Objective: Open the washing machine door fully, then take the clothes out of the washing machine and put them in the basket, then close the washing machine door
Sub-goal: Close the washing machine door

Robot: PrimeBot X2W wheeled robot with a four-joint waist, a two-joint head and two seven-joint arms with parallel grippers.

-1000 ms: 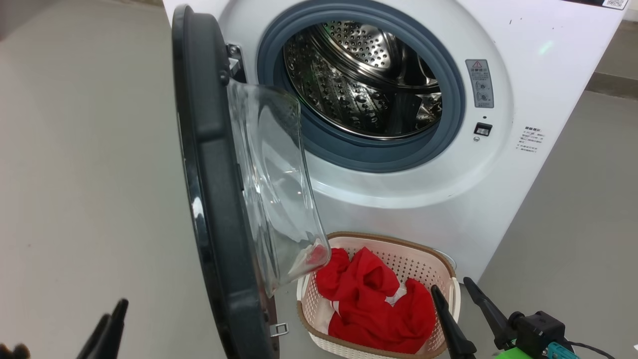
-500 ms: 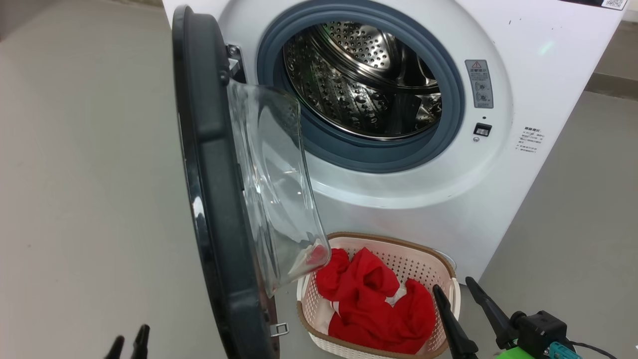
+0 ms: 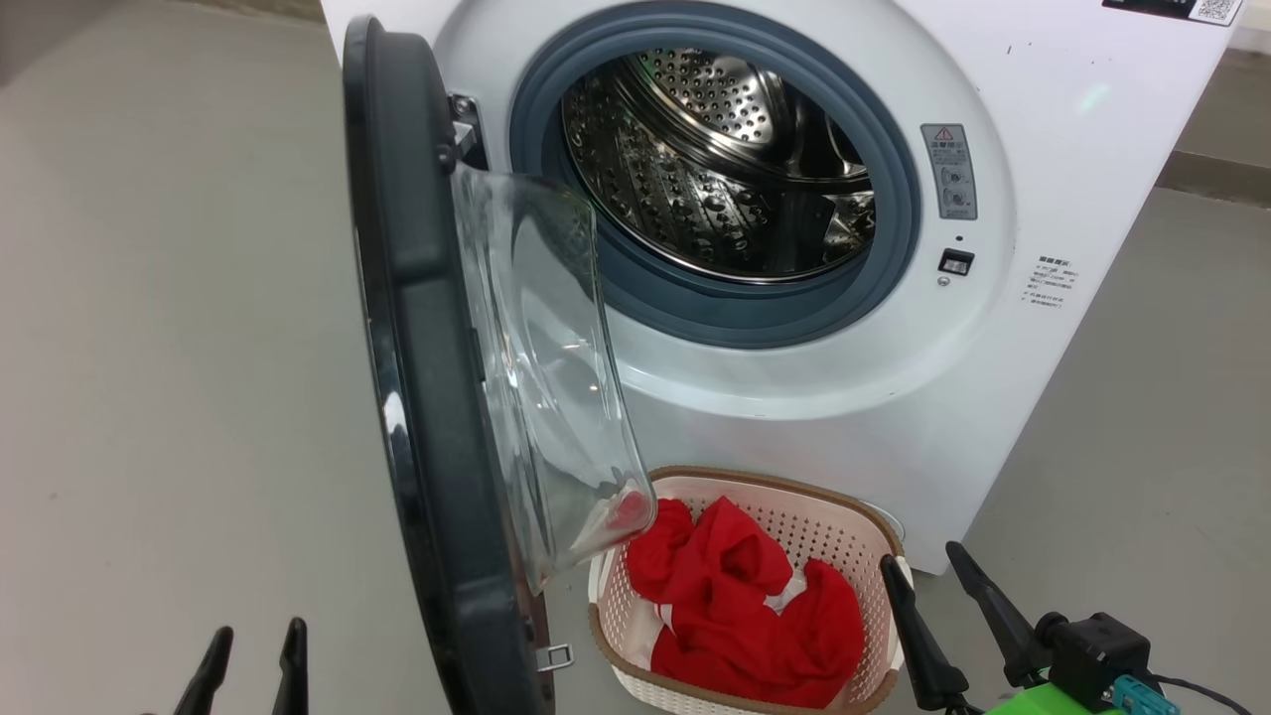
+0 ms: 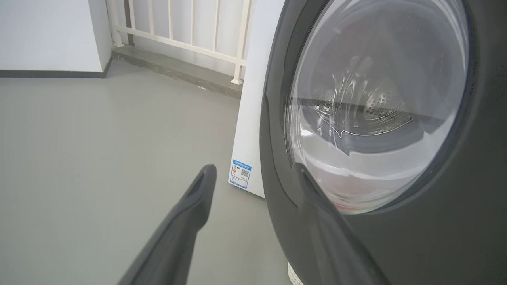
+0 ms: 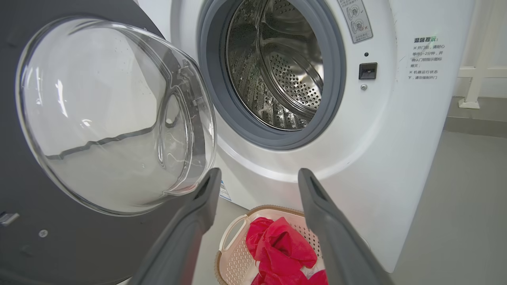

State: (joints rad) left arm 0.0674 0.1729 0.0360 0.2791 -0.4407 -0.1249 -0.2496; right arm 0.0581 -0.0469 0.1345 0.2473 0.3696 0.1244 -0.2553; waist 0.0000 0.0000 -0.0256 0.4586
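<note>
Red clothes [image 3: 745, 616] lie in the basket [image 3: 775, 479] at lower centre, its left corner blurred behind the window [image 3: 546, 377] of the open washing machine door [image 3: 407, 298], while the left end effector [image 3: 259, 628] and right end effector [image 3: 921, 554], both cut off at the bottom edge, stand spread and empty.

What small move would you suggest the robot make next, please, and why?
Probably bring the open left pincer against the outer face of the washing machine door and start pushing it shut: the drum looks empty, the clothes lie in the basket, and the door stands wide open with that pincer just beside its outer rim.
</note>
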